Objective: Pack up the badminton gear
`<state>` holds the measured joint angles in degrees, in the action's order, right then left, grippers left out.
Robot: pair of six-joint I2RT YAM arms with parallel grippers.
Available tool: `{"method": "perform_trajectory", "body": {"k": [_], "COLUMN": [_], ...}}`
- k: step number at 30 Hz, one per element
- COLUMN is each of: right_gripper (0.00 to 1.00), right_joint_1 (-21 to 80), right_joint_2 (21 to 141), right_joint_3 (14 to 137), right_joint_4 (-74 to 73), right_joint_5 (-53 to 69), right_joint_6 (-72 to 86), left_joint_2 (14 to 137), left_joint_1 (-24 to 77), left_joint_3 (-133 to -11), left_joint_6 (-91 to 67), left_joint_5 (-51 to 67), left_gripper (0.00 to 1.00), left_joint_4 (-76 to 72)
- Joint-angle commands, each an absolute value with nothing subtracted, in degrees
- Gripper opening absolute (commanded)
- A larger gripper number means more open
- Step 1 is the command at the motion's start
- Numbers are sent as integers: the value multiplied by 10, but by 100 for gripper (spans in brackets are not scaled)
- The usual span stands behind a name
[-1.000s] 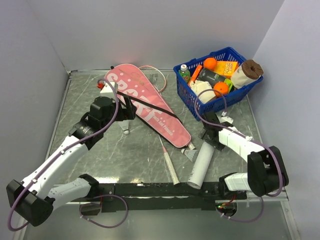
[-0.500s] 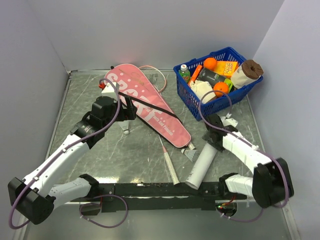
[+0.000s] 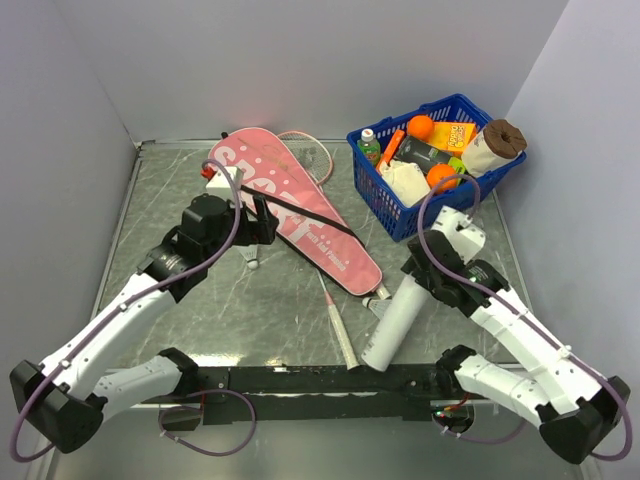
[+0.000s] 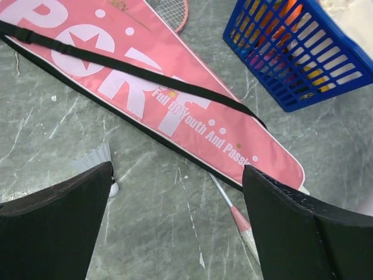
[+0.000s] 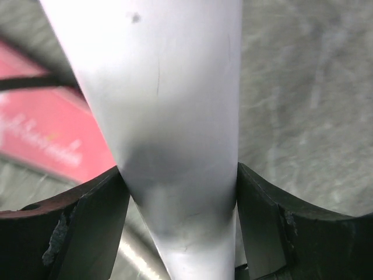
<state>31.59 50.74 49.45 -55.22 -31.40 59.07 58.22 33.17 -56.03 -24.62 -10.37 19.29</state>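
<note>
The pink "SPORT" bag [image 3: 290, 205] with its black strap lies flat at the back left and also shows in the left wrist view [image 4: 163, 99]. My left gripper [image 3: 262, 222] hovers open and empty by the bag's near edge [image 4: 175, 192]. The white shuttlecock [image 3: 254, 262] lies just beside its left finger [image 4: 96, 157]. One racket's white handle [image 3: 340, 325] sticks out from under the bag [image 4: 245, 224]. A second racket head [image 3: 318, 150] peeks out behind the bag. My right gripper [image 3: 420, 285] is shut on the upper end of the long white tube [image 3: 393, 322], which fills the right wrist view [image 5: 169, 116].
The blue basket [image 3: 430, 205] of groceries stands at the back right, close behind my right wrist, and its corner shows in the left wrist view [image 4: 291, 76]. A black rail [image 3: 300, 378] runs along the near edge under the tube's lower end.
My right arm has swung its elbow out to the right while holding the tube, and the tube's lower end has shifted a little left. The left gripper has edged slightly right.
</note>
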Motion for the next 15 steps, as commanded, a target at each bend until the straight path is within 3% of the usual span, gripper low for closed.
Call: {"method": "perform_trajectory", "body": {"k": [1,7,15], "right_gripper": [0,0,0], "right_joint_1": [398,489,526], "right_joint_2": [533,634,776], "right_joint_3": [587,708,821], "right_joint_4": [-578,-557,-489], "right_joint_5": [-325,-327,-302], "right_joint_6": [618,597,594], "left_joint_2": [550,521,480], "left_joint_1": [336,337,337], "left_joint_3": [-606,-638,-628], "left_joint_6": [-230,-225,-236], "left_joint_5": [-114,-136,-169], "left_gripper": [97,97,97], "left_joint_4": [199,241,294]}}
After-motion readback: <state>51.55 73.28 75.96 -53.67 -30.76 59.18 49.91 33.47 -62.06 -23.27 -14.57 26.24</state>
